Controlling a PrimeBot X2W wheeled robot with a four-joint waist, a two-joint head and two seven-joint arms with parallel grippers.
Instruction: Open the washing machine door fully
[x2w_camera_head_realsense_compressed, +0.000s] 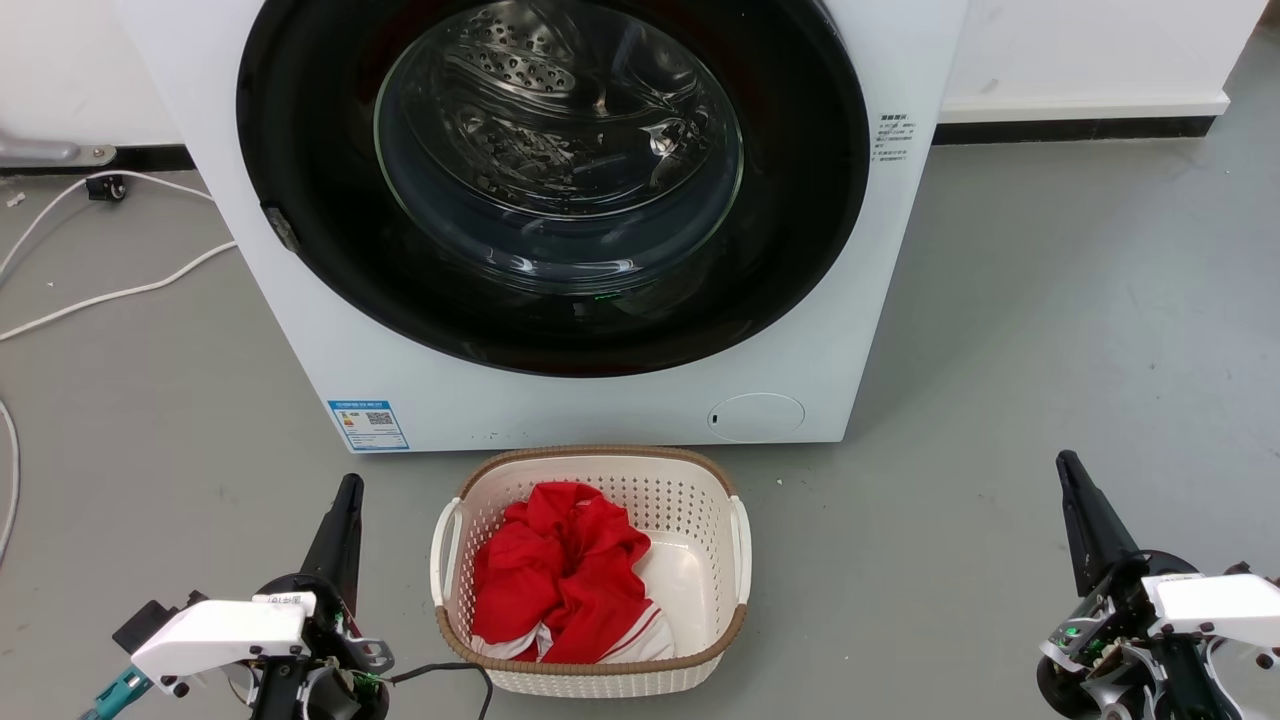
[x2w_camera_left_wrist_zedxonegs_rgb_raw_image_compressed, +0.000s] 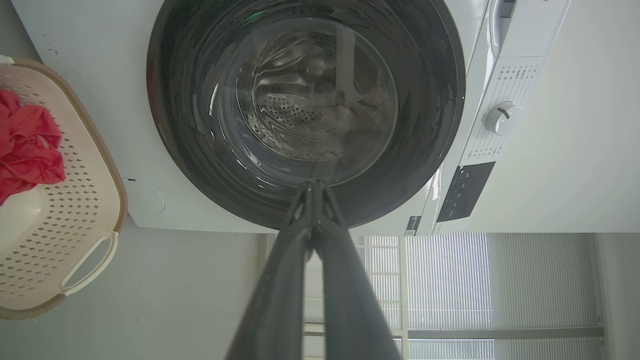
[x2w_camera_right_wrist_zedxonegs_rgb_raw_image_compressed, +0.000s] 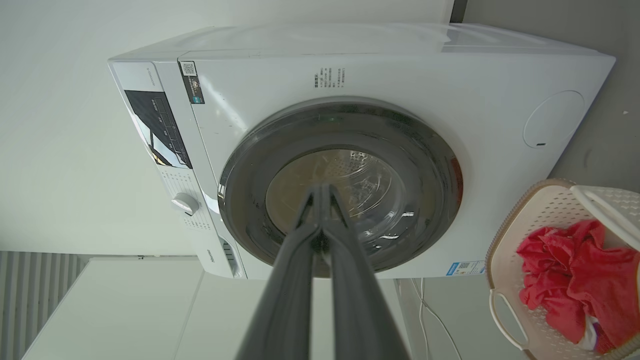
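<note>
Head view — basket (x2w_camera_head_realsense_compressed: 590, 455) fronts washing machine (x2w_camera_head_realsense_compressed: 560, 410).

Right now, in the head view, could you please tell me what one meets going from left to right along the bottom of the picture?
left gripper, fingers shut → laundry basket holding a red cloth → right gripper, fingers shut

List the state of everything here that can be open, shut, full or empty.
washing machine door: shut, flush against the washing machine.
left gripper: shut, empty, away from the door.
right gripper: shut, empty, away from the door.
basket: holds a red cloth.
round cap: closed.
</note>
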